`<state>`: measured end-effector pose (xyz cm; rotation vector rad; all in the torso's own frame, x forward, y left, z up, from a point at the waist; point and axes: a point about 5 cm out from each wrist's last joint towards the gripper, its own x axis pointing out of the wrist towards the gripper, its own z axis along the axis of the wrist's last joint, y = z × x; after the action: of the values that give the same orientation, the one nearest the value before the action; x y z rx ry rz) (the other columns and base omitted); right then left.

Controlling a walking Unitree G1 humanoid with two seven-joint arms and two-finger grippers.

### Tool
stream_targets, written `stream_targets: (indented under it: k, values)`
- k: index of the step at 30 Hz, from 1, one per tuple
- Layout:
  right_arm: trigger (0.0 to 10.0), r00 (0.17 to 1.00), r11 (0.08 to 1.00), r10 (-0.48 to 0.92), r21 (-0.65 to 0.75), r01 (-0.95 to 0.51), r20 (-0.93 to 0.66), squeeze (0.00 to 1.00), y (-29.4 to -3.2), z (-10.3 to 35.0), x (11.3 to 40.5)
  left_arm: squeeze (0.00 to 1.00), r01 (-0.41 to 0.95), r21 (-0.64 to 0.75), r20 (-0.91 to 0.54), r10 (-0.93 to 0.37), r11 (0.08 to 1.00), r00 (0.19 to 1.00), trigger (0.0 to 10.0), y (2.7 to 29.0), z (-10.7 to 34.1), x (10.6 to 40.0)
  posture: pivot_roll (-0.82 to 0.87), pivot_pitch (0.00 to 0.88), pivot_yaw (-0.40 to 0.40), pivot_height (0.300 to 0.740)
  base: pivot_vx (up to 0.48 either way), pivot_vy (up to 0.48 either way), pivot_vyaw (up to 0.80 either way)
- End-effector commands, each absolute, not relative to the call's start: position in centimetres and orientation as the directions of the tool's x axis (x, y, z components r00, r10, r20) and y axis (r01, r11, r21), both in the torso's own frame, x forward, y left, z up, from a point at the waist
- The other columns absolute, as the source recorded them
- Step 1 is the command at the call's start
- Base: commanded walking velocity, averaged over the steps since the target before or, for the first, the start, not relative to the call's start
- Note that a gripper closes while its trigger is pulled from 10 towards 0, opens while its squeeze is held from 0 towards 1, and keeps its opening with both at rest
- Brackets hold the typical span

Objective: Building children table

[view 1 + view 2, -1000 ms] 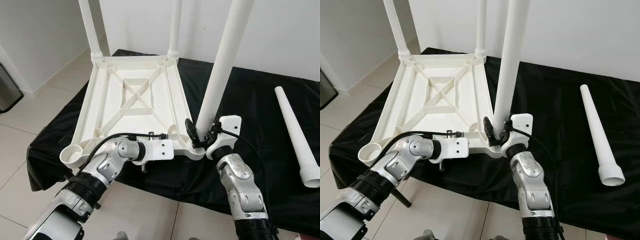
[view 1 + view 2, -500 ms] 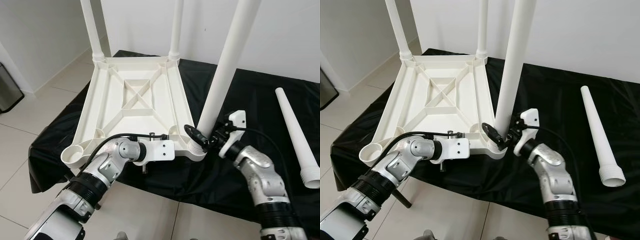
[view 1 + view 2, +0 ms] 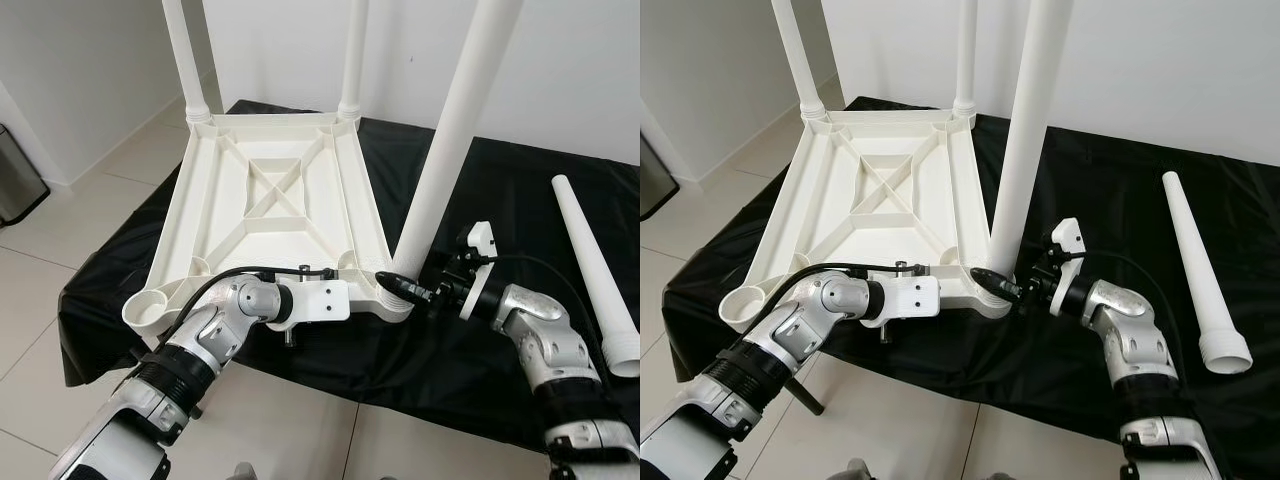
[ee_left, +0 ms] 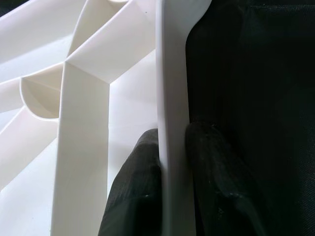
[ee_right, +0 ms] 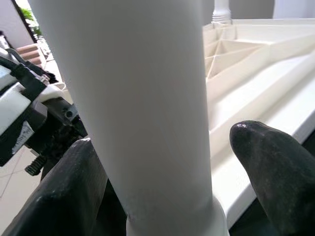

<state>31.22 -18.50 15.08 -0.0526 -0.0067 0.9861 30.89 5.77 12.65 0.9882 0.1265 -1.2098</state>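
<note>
Your robot stood over an upturned white table top (image 3: 270, 210) lying ribs-up on a black cloth (image 3: 500, 200) spread across the work surface, with pale floor tiles (image 3: 60, 250) to the left. Two legs, the far-left leg (image 3: 186, 60) and the far-right leg (image 3: 352, 55), stood upright in the far corner sockets. A third, the near-right leg (image 3: 450, 140), rose from the near right corner socket, leaning slightly to the right. The near left socket (image 3: 148, 305) stood empty. A fourth loose leg (image 3: 595, 270) lay flat on the cloth, well apart to the right, its wide end towards you.

Your left gripper (image 4: 172, 182) was at the table top's near edge, its two black fingers (image 4: 140, 187) pinching the thin white rim between them, one on the ribbed inner side, the other on the cloth side. In the head views the left arm's white wrist block sat just beside the near right corner.

Your right gripper (image 5: 162, 172) reached in from the right at the foot of the near-right leg. Its fingers (image 5: 273, 167) were spread, one on each side of the leg just above the socket collar; you could not tell from the pictures whether they touched the leg. A metal bin (image 3: 15, 185) stood at the far left edge.
</note>
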Motion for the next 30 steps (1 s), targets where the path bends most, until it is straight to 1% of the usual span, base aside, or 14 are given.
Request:
stream_targets:
  k: [1, 6, 7, 8, 9, 10, 11, 29, 30]
  values:
    - [10.0, 0.523, 0.521, 0.852, -0.050, -0.852, -0.014, 0.00, -18.35, 15.12, 31.34, 0.00, 0.799, 0.601, -0.556, -0.710, 0.016, 0.433, 10.0, 6.02, 12.97, 31.15, -0.02, 0.000, -0.002, 0.740, 0.000, 0.000, 0.00]
    - [10.0, 0.491, 0.489, 0.871, -0.052, -0.871, -0.016, 0.00, -18.36, 15.06, 31.35, 0.00, 0.800, 0.600, -0.557, -0.708, 0.018, 0.434, 10.0, 6.10, 12.98, 31.16, -0.02, 0.000, 0.000, 0.740, 0.000, 0.000, 0.00]
    - [7.5, 0.489, 0.488, 0.872, -0.048, -0.872, -0.015, 0.00, -18.37, 15.05, 31.35, 0.00, 0.800, 0.600, -0.558, -0.708, 0.018, 0.434, 10.0, 6.11, 12.97, 31.16, -0.03, 0.000, 0.001, 0.740, 0.000, 0.000, 0.00]
    - [4.5, 0.489, 0.488, 0.872, -0.045, -0.871, -0.014, 0.00, -18.40, 15.05, 31.36, 0.00, 0.800, 0.600, -0.558, -0.708, 0.017, 0.434, 10.0, 6.11, 12.97, 31.16, -0.03, 0.000, 0.001, 0.740, 0.000, 0.000, 0.00]
    - [2.7, 0.490, 0.489, 0.872, -0.042, -0.871, -0.012, 0.00, -18.43, 15.07, 31.38, 0.00, 0.800, 0.600, -0.558, -0.708, 0.017, 0.434, 10.0, 6.11, 12.97, 31.17, -0.03, 0.000, 0.001, 0.740, 0.000, 0.000, 0.00]
    - [2.7, 0.490, 0.489, 0.872, -0.042, -0.871, -0.012, 0.00, -18.43, 15.07, 31.38, 0.00, 0.800, 0.600, -0.558, -0.708, 0.017, 0.434, 10.0, 6.11, 12.97, 31.17, -0.03, 0.000, 0.001, 0.740, 0.000, 0.000, 0.00]
    - [0.0, 0.485, 0.484, 0.874, -0.039, -0.874, -0.006, 0.00, -18.52, 15.08, 31.46, 0.00, 0.800, 0.600, -0.558, -0.708, 0.018, 0.433, 10.0, 6.09, 12.98, 31.17, -0.03, 0.000, 0.001, 0.740, 0.000, 0.000, 0.00]
    - [0.0, 0.455, 0.457, 0.889, -0.028, -0.889, 0.050, 0.00, -17.84, 15.47, 30.76, 0.00, 0.800, 0.600, -0.556, -0.708, 0.021, 0.436, 10.0, 6.11, 13.02, 31.19, -0.03, 0.000, -0.004, 0.740, 0.000, 0.000, 0.00]
    - [2.1, 0.463, 0.465, 0.885, -0.037, -0.884, 0.052, 0.00, -17.68, 15.46, 30.53, 0.00, 0.800, 0.600, -0.556, -0.708, 0.021, 0.435, 10.0, 6.08, 13.02, 31.19, -0.03, 0.000, -0.006, 0.740, 0.000, 0.000, 0.00]
